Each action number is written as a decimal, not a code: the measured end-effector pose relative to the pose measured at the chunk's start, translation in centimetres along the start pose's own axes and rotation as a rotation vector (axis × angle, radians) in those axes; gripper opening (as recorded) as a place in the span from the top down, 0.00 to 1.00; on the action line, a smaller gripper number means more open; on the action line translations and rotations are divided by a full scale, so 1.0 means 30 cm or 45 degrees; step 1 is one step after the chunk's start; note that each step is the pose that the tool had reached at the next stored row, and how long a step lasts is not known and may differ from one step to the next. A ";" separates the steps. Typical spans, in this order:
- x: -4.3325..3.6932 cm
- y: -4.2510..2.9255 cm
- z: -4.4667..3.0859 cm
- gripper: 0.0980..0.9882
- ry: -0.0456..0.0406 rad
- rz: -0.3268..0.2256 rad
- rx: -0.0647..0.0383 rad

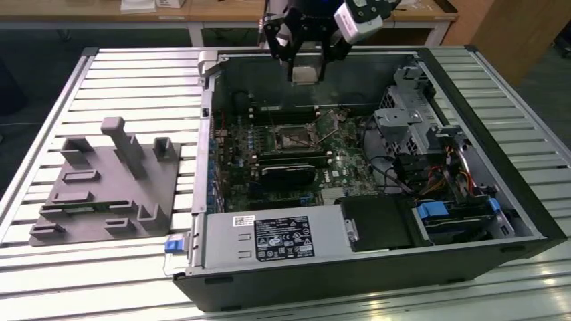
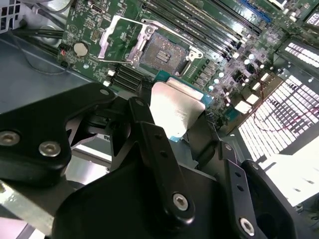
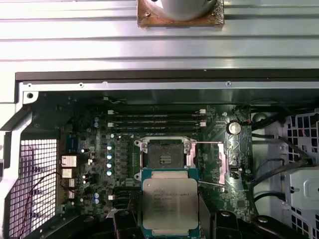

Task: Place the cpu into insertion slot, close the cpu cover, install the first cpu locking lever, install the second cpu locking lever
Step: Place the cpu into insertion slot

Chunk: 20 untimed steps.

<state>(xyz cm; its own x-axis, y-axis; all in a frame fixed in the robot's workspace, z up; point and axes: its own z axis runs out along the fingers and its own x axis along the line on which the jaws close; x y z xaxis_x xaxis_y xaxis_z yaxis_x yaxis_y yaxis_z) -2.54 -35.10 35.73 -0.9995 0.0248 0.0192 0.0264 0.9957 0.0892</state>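
A slatted metal desk point(image 1: 134, 73) is seen carrying an open computer case point(image 1: 357, 267). The end effector point(image 1: 305, 70) is held above the case, over its green board point(image 1: 267, 160). A grey fixture point(image 1: 103, 187) is laid on the desk outside the case, well apart from the end effector.

The end effector is clamped on the cpu point(image 1: 305, 73). In the second wrist view the chip point(image 2: 177, 109) is gripped by its edges between the black fingers point(image 2: 159, 149), and its pale face is seen in the first wrist view point(image 3: 169, 204).

The insertion slot point(image 3: 164, 155) is set in the board below the end effector, apart from the cpu, and is left uncovered. The cpu cover point(image 2: 119, 37) is swung up off the slot point(image 2: 162, 55) and stands tilted just beside it. Long black memory slots point(image 3: 154, 119) are set just beyond the insertion slot.
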 end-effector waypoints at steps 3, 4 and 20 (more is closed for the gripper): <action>0.000 -0.002 0.018 0.51 0.000 0.000 0.000; 0.000 -0.002 0.024 0.51 0.000 0.000 0.000; -0.001 -0.010 0.111 0.51 -0.010 -0.001 0.000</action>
<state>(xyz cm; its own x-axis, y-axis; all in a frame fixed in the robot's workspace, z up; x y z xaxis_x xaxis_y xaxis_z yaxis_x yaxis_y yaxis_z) -2.57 -35.11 32.38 -0.9996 0.0248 0.0114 0.0257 0.9957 0.0894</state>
